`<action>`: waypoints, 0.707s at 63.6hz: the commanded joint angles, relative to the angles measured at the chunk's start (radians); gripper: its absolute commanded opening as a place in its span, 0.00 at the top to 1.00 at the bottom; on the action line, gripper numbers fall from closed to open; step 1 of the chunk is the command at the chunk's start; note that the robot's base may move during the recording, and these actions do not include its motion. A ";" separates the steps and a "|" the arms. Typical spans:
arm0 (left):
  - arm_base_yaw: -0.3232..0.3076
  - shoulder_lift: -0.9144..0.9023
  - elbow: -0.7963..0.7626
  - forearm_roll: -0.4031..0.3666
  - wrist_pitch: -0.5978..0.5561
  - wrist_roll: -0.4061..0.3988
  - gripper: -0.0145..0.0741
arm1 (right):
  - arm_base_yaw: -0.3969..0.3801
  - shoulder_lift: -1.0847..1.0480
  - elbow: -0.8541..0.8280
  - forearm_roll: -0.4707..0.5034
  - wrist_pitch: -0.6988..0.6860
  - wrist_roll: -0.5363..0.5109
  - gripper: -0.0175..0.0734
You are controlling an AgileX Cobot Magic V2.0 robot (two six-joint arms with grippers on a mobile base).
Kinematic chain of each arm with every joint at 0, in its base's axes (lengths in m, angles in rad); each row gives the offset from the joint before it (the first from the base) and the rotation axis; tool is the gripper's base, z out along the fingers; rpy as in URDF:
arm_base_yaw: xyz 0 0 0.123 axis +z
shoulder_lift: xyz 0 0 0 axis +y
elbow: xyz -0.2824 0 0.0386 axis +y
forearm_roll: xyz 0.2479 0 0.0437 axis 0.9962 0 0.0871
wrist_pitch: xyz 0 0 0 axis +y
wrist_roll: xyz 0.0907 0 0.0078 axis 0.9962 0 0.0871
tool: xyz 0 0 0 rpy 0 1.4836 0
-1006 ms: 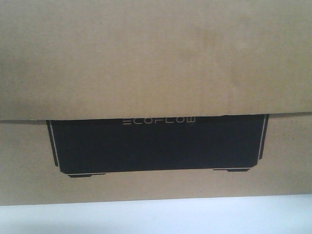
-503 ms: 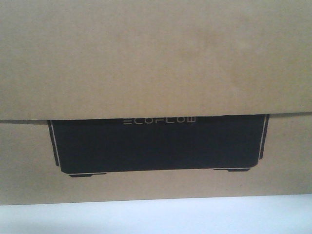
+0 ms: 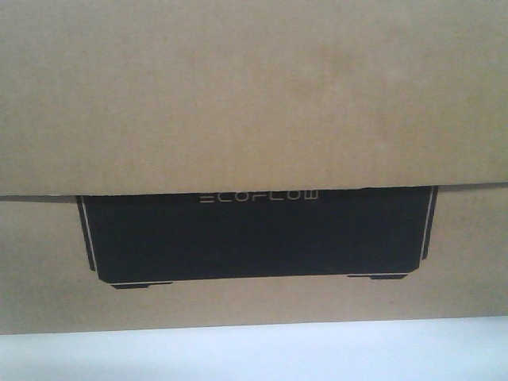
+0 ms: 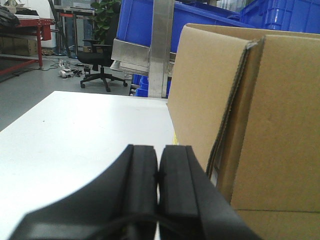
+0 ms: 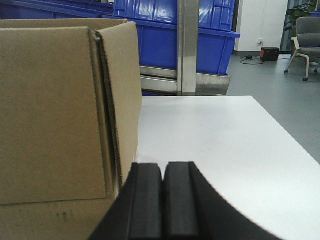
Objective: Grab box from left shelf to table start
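Pads of my left gripper (image 4: 158, 172), thick matte black rubber blocks, are pressed flat together with nothing between them, and the right gripper (image 5: 163, 187) reads the same: closed and empty. Each sits low beside an end of the large brown cardboard box (image 3: 254, 95) with its black printed panel and pale lettering, close to the wall, though I cannot tell whether either touches it. The box already rests on the plain smooth white table (image 4: 75, 135); its base meets the white surface in the front view. My worry is the squeeze: bare pads against soft corrugated card could slip, or buckle the loose end flap (image 4: 235, 110), whose fluted edge stands slightly open. Pushing unevenly could skew the box or slide it across that slick tabletop. Behind it stand the brushed silver metal shelf (image 5: 187, 45) upright and rail, with glossy blue plastic bins (image 5: 200, 35) stacked there, so backward drift would strike metal.
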State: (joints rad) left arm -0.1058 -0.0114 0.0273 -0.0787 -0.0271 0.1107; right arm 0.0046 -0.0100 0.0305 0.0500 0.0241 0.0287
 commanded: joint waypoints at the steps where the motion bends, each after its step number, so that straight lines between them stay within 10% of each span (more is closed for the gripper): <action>1: 0.001 -0.015 0.029 0.004 -0.075 -0.013 0.84 | -0.005 -0.005 -0.002 -0.013 -0.091 -0.006 0.75; 45: 0.001 -0.015 0.029 0.000 -0.075 -0.013 0.84 | -0.005 -0.005 -0.002 -0.013 -0.091 -0.006 0.75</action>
State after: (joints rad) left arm -0.1058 -0.0114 0.0273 -0.0787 -0.0257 0.1041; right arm 0.0046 -0.0100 0.0305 0.0500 0.0241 0.0287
